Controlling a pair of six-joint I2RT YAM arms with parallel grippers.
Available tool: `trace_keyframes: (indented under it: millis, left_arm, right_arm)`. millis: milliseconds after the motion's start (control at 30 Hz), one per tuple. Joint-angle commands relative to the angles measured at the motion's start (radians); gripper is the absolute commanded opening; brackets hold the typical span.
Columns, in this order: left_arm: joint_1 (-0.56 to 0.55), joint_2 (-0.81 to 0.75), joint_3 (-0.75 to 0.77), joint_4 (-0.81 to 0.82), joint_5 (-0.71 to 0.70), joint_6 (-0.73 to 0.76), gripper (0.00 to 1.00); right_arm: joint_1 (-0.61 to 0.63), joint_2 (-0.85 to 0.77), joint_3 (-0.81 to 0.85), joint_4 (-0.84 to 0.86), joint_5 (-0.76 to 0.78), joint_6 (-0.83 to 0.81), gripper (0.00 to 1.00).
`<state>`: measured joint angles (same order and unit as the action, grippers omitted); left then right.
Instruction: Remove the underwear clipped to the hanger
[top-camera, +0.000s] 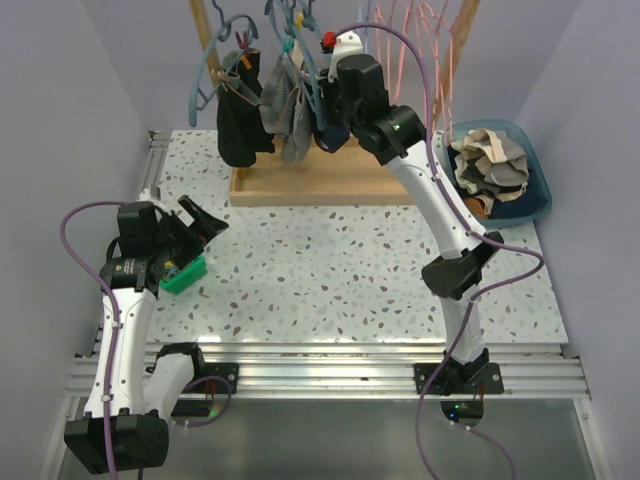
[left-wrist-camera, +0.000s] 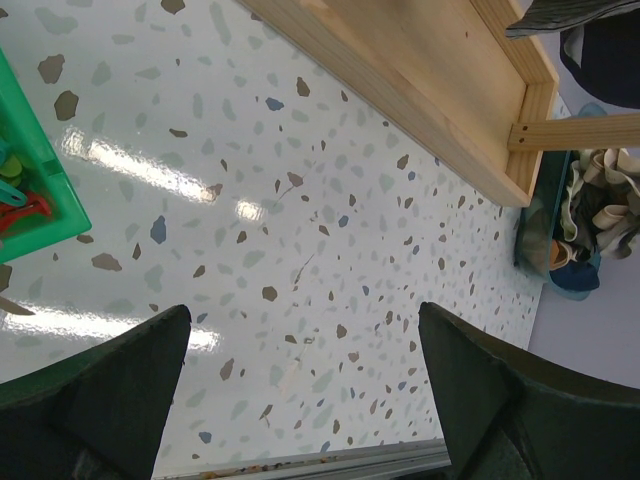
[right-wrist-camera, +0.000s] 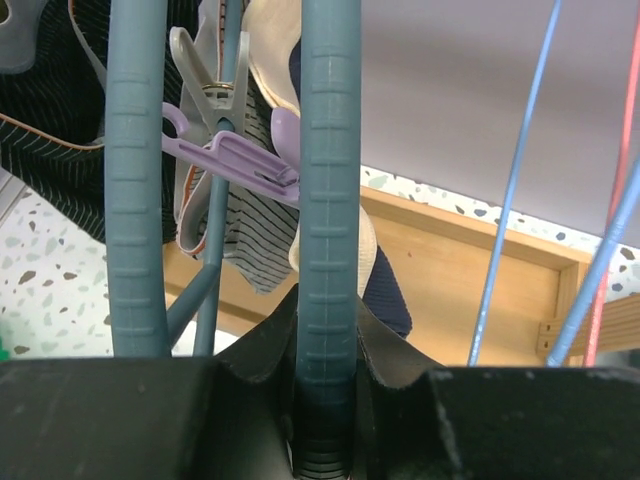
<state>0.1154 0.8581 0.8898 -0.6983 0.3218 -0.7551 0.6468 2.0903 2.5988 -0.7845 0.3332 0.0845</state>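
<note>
Speckled table (top-camera: 350, 270); left gripper (left-wrist-camera: 302, 335) jaws spread, empty; right gripper (right-wrist-camera: 325, 360) pinching teal hanger (right-wrist-camera: 328, 180) beside clipped underwear (right-wrist-camera: 245, 250).

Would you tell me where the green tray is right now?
Top view: the green tray sits on the left, beside the left gripper, across from the blue basin.

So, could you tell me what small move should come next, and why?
Probably lift the open left hand toward the purple clip. The right hand is closed on the teal hanger, steadying it, the clip appears to pin striped underwear there, and the left hand hangs idle low over the table.
</note>
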Motion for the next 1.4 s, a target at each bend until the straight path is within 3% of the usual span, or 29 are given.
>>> trace_keyframes:
  millis: [0,500,633,800,1033,1367]
  left_arm:
    - [-0.005,-0.011,0.0,0.003,0.016,0.011,1.0]
    - [-0.005,0.027,0.012,0.039,0.026,-0.003,1.0]
    - [-0.005,0.035,0.014,0.039,0.026,-0.004,1.0]
    - [-0.003,0.035,0.023,0.034,0.023,-0.003,1.0]
    - [-0.003,0.038,0.018,0.039,0.023,-0.006,1.0]
    - [-0.003,0.081,0.04,0.075,0.057,-0.015,1.0]
  right_arm:
    - [-0.006,-0.125,-0.029,0.128,0.062,-0.02,0.0]
    - [-0.004,-0.32,-0.239,0.248,0.086,-0.015,0.0]
    - [-0.004,-0.325,-0.267,0.304,0.057,-0.017,0.0]
    - [-0.006,-0.32,-0.221,0.26,0.043,-0.006,0.0]
    - [-0.003,-0.639,-0.655,0.418,-0.008,0.043,0.0]
    - [-0.003,-0.947,-0.963,0.252,-0.121,0.058,0.0]
